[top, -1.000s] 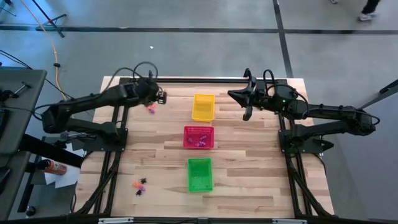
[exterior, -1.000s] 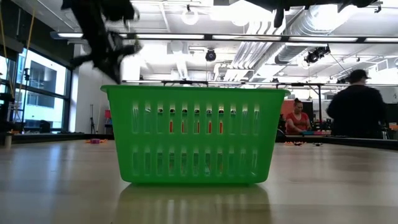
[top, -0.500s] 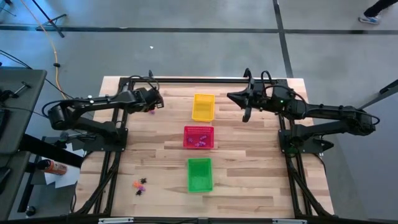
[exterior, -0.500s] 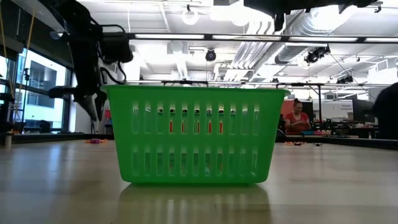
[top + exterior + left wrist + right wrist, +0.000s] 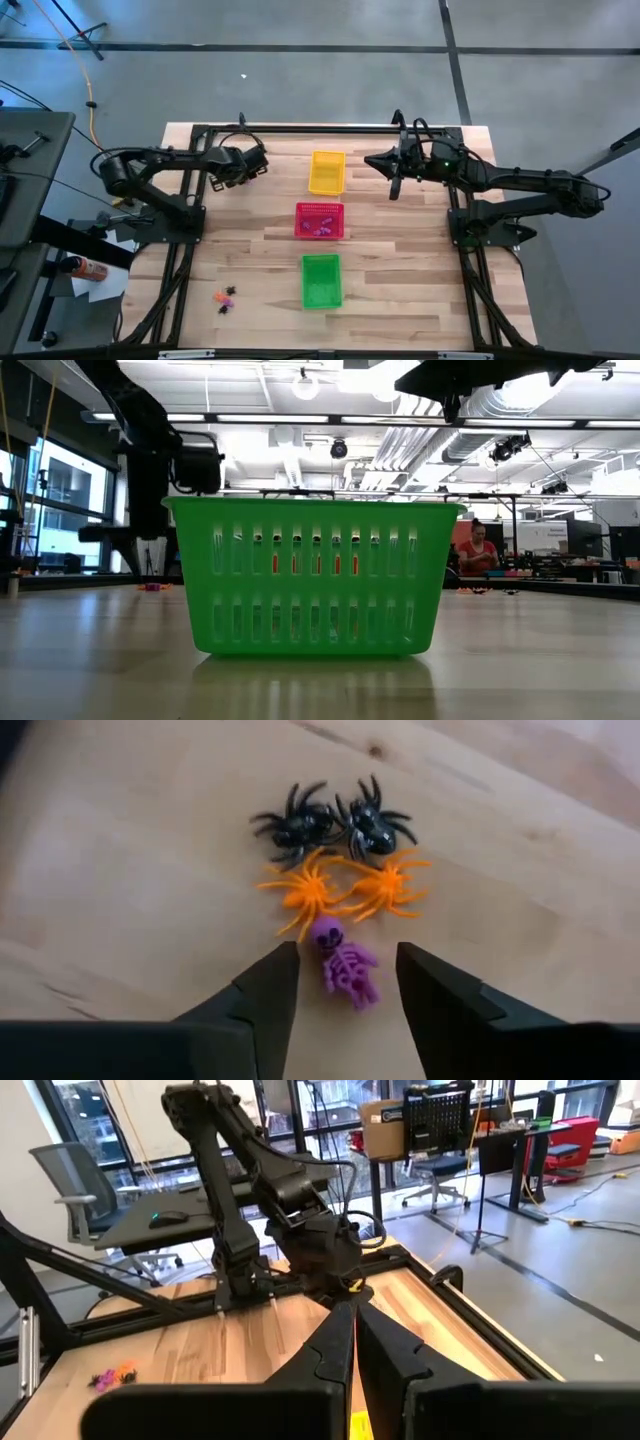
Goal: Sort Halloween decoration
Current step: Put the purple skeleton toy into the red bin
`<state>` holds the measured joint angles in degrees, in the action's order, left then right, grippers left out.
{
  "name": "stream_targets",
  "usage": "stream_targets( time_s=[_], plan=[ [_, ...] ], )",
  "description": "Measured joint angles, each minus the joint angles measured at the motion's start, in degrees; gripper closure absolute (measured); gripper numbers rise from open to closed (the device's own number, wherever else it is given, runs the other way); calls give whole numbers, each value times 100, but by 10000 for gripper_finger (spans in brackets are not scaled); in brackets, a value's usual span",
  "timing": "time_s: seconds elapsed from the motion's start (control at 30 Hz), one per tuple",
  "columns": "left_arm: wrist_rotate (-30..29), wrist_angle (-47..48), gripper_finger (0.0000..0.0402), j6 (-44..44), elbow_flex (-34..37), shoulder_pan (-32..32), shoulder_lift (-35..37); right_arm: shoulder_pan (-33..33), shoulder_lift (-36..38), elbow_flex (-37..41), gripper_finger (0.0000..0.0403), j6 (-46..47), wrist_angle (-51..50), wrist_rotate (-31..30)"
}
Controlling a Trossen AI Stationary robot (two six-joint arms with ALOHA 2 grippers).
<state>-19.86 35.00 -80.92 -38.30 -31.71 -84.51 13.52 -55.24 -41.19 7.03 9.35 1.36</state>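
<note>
A small heap of Halloween decoration lies on the wood at the table's far left. It holds two black spiders, two orange spiders and a purple skeleton. My left gripper points steeply down over it, open. One finger stands on each side of the skeleton without touching it. More trinkets lie near the front left. My right gripper hovers level and shut above the far right.
Three mesh baskets stand in a row down the table's middle: yellow farthest, red with purple trinkets inside, green nearest. In the low view the green basket hides most of the table. A person sits in the room behind.
My left gripper has dropped from well above the table's far left down onto the heap of trinkets. It rolled its wrist on the way and opened. The trinkets lie where they were. My right gripper has sunk a little.
</note>
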Motion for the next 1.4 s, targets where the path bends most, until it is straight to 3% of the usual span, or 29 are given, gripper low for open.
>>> stream_targets(
  time_s=[0.3, 0.4, 0.53, 0.63, 0.77, 0.97, 1.07, 1.2, 1.4],
  plan=[
    [195, -115, 246, -285, -28, -132, -457, 0, 0, 0, 391, 0, -55, -4],
    [213, -41, 277, -187, -21, -86, -439, 0, 0, 0, 391, 0, -56, -6],
    [335, -72, 353, 258, -17, -42, -331, 0, 0, 0, 391, 0, -61, -6],
    [410, -50, 390, 488, 3, 11, -142, 0, 0, 0, 391, 0, -62, -8],
    [862, 139, 379, 732, 20, 107, 325, 0, 0, 0, 391, 0, -63, -8],
    [905, 216, 395, 1353, 15, 413, 1372, 0, 0, 0, 391, 0, -64, -11],
    [1040, -606, 397, 2320, 15, 611, 2028, 0, 0, 0, 391, 1, -63, -19],
    [1819, -2314, 397, 3939, 9, 887, 2703, 0, 0, 0, 391, 11, 70, -24],
    [2810, -4568, 397, 5755, -24, 1271, 3025, -4, 0, 0, 391, 342, 747, 82]
  ],
)
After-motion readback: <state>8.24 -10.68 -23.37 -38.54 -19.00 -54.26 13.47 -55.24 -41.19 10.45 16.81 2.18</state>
